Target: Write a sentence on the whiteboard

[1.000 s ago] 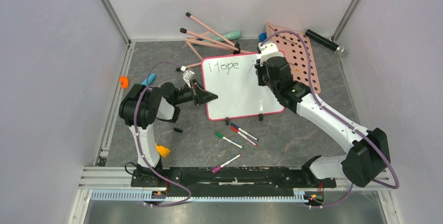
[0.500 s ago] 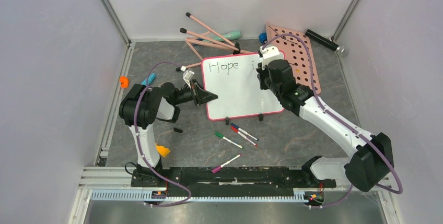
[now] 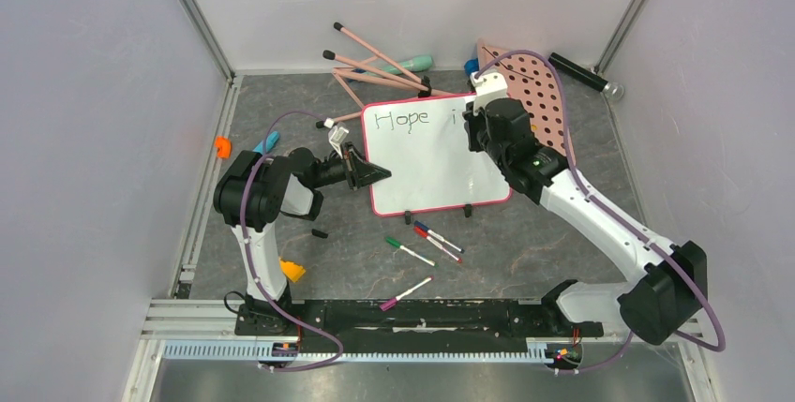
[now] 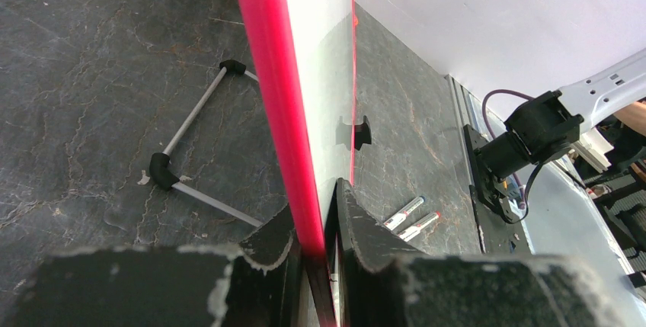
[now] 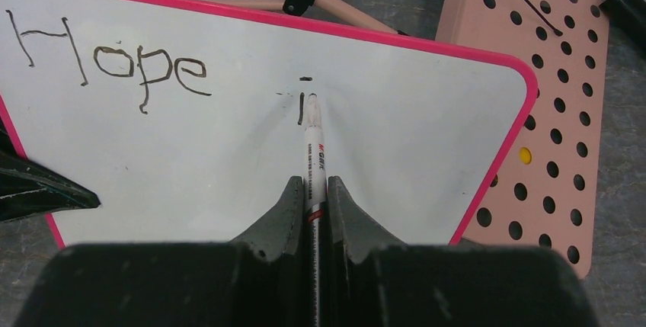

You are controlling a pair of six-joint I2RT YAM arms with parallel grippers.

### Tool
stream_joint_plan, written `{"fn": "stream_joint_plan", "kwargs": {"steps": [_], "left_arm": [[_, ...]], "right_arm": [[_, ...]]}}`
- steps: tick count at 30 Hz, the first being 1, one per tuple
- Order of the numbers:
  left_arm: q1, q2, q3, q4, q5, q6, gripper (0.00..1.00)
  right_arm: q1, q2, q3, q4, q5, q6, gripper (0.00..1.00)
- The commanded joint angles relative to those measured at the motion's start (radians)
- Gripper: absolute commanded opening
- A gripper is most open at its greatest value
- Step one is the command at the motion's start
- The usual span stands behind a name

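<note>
Grip first: my right pincer [image 5: 312, 190] is clamped tight on a slim white marker with black print on its barrel [image 5: 315, 148]. The marker points away from me, and its tip sits at the top of a short upright stroke with a dot above it. My left pincer [image 4: 312, 228] is pinched on the left rim of the large glossy white whiteboard with the pink-red border [image 5: 228, 159], steadying it. That edge is raised. The board lies mid-table on the dark stone-look table [image 3: 506, 243], between my two arms.

The thin black handwritten sentence [image 5: 145, 75] reads "Hope" and then that lone "i", so I judge I am inside the second word, early in the job. As I see it, the next move is to lift, shift the tip a little to the right, and draw the following letter level with the "i". It needs light pressure so the board does not twist in my left grip. Little room is left before the right rim, so later words probably need a second line.

Counted:
- One whiteboard, with two small black clips [image 3: 409, 217] on its near edge.
- One finished word and one letter.
- One marker in hand.
- Four loose markers [image 3: 410, 251] lying near me, tipped green, blue, red and magenta.
- One pink panel full of round holes [image 3: 539, 111] at the board's right rim.
- Pink rods with black ends [image 3: 375, 65] at the far side, at least four, too tangled to count surely.
</note>
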Motion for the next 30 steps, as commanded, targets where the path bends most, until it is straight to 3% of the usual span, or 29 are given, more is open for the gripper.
{"fn": "stream_joint_plan", "kwargs": {"steps": [1,12,23,30], "left_arm": [[-0.006,0.0,0.017,0.061,0.002,0.086,0.02],[-0.006,-0.001,0.017,0.061,0.001,0.086,0.02],[-0.006,0.003,0.022,0.061,0.002,0.081,0.02],[-0.006,0.001,0.02,0.061,0.002,0.083,0.02]], "right_arm": [[-0.007,0.02,0.052,0.008,0.036,-0.02,0.0],[-0.015,0.077,0.059,0.008,0.053,-0.024,0.0],[-0.016,0.032,-0.048,0.027,0.011,0.005,0.0],[-0.015,0.047,-0.007,0.025,0.037,-0.005,0.0]]}}
